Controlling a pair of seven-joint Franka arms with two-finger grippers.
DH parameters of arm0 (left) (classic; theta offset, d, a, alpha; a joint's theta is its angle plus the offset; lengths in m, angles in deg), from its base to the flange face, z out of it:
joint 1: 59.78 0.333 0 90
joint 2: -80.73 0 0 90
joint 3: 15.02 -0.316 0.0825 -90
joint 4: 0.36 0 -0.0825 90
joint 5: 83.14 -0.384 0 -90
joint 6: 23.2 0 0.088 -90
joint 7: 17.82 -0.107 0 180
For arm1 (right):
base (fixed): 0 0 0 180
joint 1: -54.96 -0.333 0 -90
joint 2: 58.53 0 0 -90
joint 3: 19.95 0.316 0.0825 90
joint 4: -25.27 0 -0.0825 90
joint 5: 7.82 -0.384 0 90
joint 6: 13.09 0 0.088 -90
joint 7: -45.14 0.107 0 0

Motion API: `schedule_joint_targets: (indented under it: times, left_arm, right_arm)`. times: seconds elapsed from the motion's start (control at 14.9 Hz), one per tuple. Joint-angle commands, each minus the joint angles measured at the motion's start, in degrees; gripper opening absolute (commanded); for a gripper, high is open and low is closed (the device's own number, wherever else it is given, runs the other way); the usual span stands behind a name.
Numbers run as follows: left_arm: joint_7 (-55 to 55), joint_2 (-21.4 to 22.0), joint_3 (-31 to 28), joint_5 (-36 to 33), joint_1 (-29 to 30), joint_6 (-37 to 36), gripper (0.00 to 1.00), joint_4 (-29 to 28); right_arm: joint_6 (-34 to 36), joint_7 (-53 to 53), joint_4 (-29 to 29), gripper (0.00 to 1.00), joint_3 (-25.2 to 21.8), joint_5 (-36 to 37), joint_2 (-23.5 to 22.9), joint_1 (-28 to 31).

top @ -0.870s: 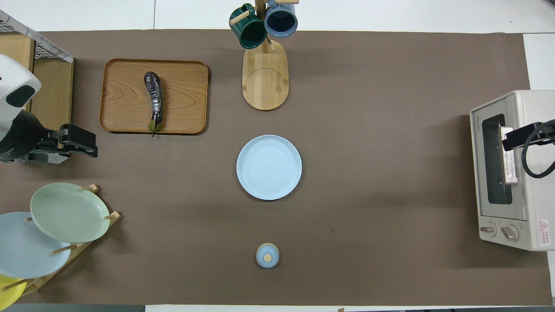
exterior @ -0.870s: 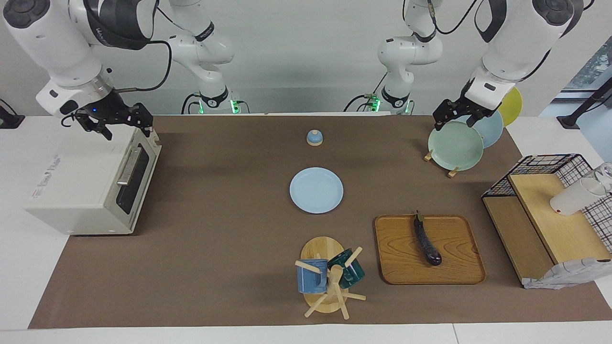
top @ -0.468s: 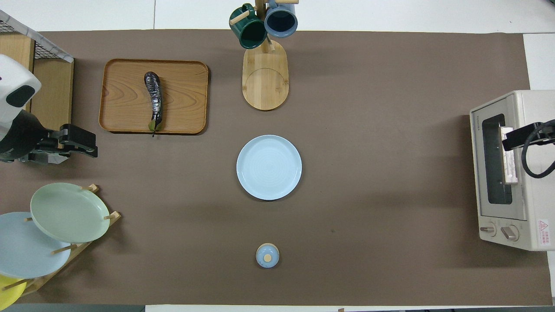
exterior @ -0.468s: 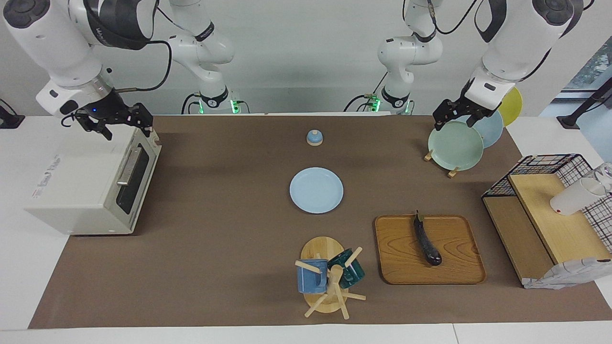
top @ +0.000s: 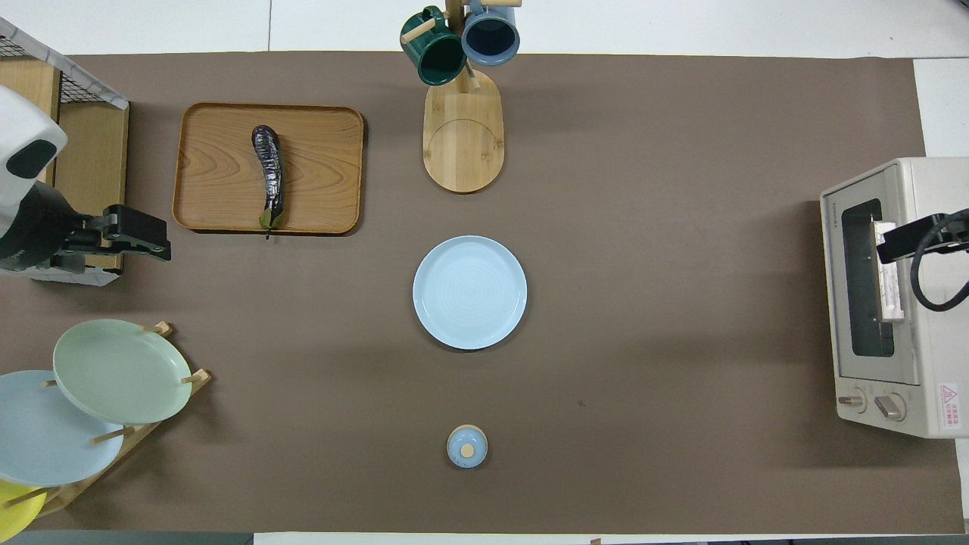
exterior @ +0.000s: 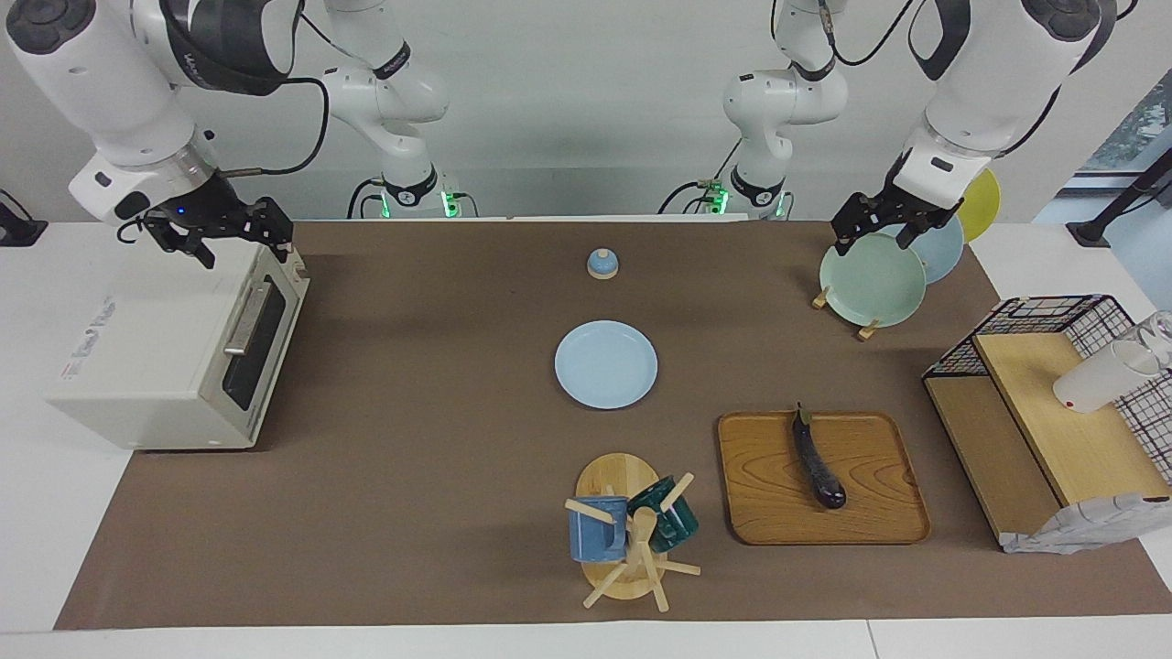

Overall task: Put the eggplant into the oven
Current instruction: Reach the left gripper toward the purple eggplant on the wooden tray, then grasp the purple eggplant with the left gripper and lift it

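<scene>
From my station I see the eggplant (exterior: pixel 818 460) lying on the wooden tray (exterior: pixel 760 513), its stem end pointing toward the robots, at the left arm's end of the tabletop (exterior: pixel 412 412). The oven (exterior: pixel 156 366) sits at the right arm's end with its dark glass door shut and the bar handle showing on the front. My left claw (exterior: pixel 884 227) hangs high in the air between the tray and the plate rack, and its fingers stand apart with nothing between them; in the overhead view the same claw (top: pixel 140 233) shows between the tray and the rack of plates. My right claw (exterior: pixel 220 233) hovers over the oven's top edge, close to the corner above the door, and its fingers are apart. In the middle of the tabletop lies a light blue plate (exterior: pixel 605 363), and nearer to the robots than it sits a small blue knobbed lid (exterior: pixel 602 264). Farther from the robots than the plate stands a wooden mug tree (exterior: pixel 632 549) with a blue mug (exterior: pixel 597 531) and a dark green mug (exterior: pixel 668 517). Beside the tray, at the tabletop's edge, is a wire-mesh wooden shelf (exterior: pixel 1035 439) with a white cup (exterior: pixel 1099 377) lying on it.
</scene>
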Motion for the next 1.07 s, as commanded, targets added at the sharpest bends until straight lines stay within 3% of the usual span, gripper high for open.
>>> schedule_joint_targets:
  times: [0.0,0.13,0.4,0.8,1.0]
  left_arm:
    - [-0.7,-1.9,-0.2,0.4,0.1,3.3,1.0,-0.8]
    - [-0.7,-5.7,-0.2,0.4,0.1,6.2,1.0,0.4]
    - [-1.0,-19.4,-0.2,0.1,0.0,10.7,1.0,7.0]
    - [-2.7,-33.8,0.0,-0.3,-0.5,21.5,1.0,12.6]
    - [-7.0,-35.8,0.0,-0.5,-0.5,26.3,1.0,12.3]
  right_arm:
    - [-0.3,0.6,-0.5,1.0,0.1,-1.8,0.3,0.4]
    - [-0.3,0.6,-0.5,1.0,0.1,-1.8,0.3,0.4]
    - [-0.3,0.6,-0.5,1.0,0.1,-1.8,0.3,0.4]
    - [-0.3,0.6,-0.5,1.0,0.1,-1.8,0.3,0.4]
    - [-0.3,0.6,-0.5,1.0,0.1,-1.8,0.3,0.4]
